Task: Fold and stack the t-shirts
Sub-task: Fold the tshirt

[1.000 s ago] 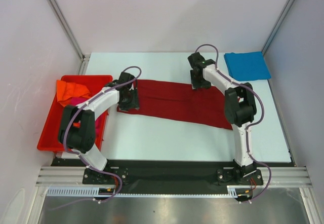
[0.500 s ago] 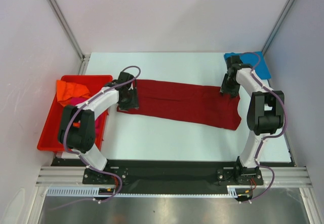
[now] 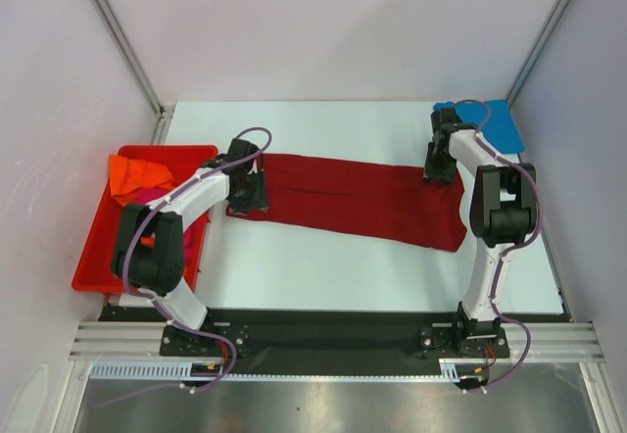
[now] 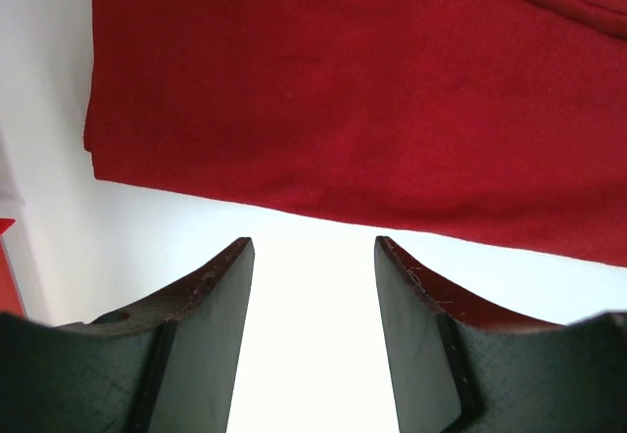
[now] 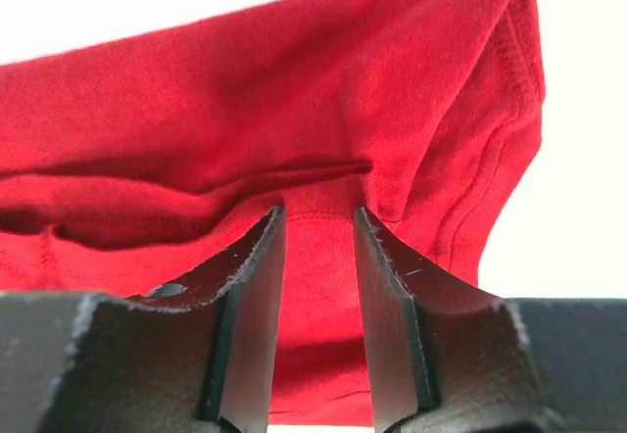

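A dark red t-shirt (image 3: 353, 198), folded into a long strip, lies across the middle of the table. My left gripper (image 3: 250, 193) sits at its left end. In the left wrist view this gripper (image 4: 312, 245) is open over bare white table, just short of the shirt's edge (image 4: 343, 90). My right gripper (image 3: 438, 170) is on the shirt's far right corner. In the right wrist view its jaws (image 5: 318, 213) stand narrowly apart, with the red cloth (image 5: 294, 90) bunched in front of them and lying between them. A folded bright blue t-shirt (image 3: 495, 124) lies at the back right.
A red plastic bin (image 3: 93, 247) stands at the table's left edge, holding an orange t-shirt (image 3: 137, 173) and a magenta-pink one (image 3: 147, 196). Grey walls close in the left, right and back sides.
My right arm swung from the middle of the shirt's far edge to its far right corner, and its jaws narrowed. The left arm has not moved.
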`<state>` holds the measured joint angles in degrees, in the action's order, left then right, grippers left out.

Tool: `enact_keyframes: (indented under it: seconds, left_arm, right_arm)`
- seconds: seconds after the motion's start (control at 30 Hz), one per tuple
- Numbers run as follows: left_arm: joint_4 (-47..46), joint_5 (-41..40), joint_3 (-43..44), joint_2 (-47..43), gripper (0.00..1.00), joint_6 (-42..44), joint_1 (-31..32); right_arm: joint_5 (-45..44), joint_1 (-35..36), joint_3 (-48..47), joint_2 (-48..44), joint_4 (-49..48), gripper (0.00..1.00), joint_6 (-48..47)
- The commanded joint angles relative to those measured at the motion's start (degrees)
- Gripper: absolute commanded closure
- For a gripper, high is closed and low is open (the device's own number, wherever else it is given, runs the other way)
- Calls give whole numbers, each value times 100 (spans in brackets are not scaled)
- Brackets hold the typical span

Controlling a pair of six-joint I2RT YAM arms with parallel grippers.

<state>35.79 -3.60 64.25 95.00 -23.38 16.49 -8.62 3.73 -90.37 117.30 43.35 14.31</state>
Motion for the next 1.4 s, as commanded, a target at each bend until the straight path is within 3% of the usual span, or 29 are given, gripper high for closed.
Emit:
enact_keyframes:
  seconds: [0.0,0.87,0.97,1.0,1.03,1.37]
  left_arm:
    - [16,122,61,-272,42,132,-32]
    - [-37,219,26,-166,42,114,-32]
    - [-28,193,9,-201,42,131,-41]
    - [-37,193,0,-201,42,123,-32]
    - [-46,193,-9,-210,42,123,-41]
    - [-99,245,-88,-201,42,105,-32]
  right_arm:
    - [-201,-21,-288,30,-170,61,-261]
    - [-316,-65,-482,408,-152,61,-543]
    - [-280,-74,-552,382,-134,83,-508]
    - [-280,-74,-561,356,-134,96,-490]
    - [-280,-74,-587,347,-125,100,-473]
    - [-263,-74,-1141,241,33,100,-420]
